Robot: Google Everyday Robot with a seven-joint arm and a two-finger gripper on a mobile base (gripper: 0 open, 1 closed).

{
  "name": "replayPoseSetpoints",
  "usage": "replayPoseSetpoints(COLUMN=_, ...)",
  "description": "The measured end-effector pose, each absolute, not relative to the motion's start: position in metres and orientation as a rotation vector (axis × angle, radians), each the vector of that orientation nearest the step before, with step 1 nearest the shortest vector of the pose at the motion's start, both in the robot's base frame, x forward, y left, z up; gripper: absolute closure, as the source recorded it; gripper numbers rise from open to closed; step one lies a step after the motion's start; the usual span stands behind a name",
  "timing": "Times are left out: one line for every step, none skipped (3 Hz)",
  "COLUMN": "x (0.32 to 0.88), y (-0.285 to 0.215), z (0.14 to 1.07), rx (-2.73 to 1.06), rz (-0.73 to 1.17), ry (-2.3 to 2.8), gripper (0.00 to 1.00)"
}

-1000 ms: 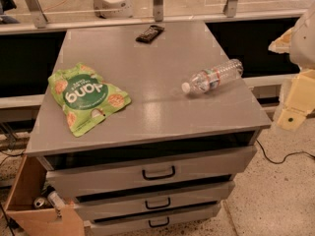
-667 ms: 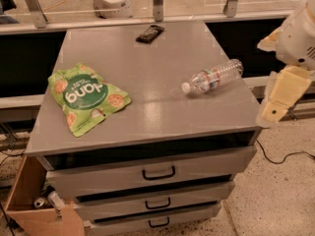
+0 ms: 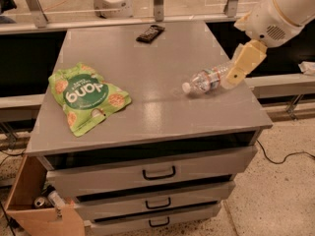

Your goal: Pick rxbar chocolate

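The rxbar chocolate (image 3: 150, 33) is a small dark flat bar lying at the far edge of the grey cabinet top (image 3: 162, 107), near the middle. My gripper (image 3: 236, 73) comes in from the upper right on a white arm. It hangs over the right side of the top, just above the base end of a clear water bottle (image 3: 203, 80). It is well to the right of the bar and nearer the front, and it holds nothing that I can see.
A large green snack pouch (image 3: 86, 96) lies on the left of the top. The bottle lies on its side at the right. Three drawers sit below the top. An open cardboard box (image 3: 29, 205) stands on the floor at lower left.
My arm has moved left and inward, from beside the cabinet's right edge to over the top by the bottle. The camera view has not shifted. The objects have not moved.
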State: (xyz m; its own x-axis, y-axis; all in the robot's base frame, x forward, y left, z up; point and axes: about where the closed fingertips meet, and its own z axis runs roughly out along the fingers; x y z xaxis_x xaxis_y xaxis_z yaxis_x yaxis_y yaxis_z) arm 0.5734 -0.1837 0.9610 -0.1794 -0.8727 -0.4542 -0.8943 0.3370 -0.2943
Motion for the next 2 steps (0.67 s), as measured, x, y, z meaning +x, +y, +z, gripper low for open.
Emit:
replayPoseSetpoints(x=0.625, y=-0.16, z=0.964, rx=-1.433, rz=0.143, ry=2.01, gripper=0.0)
replayPoseSetpoints(x=0.667, y=-0.117, z=0.964, rx=-1.299, rz=0.258, ry=1.981, gripper=0.0)
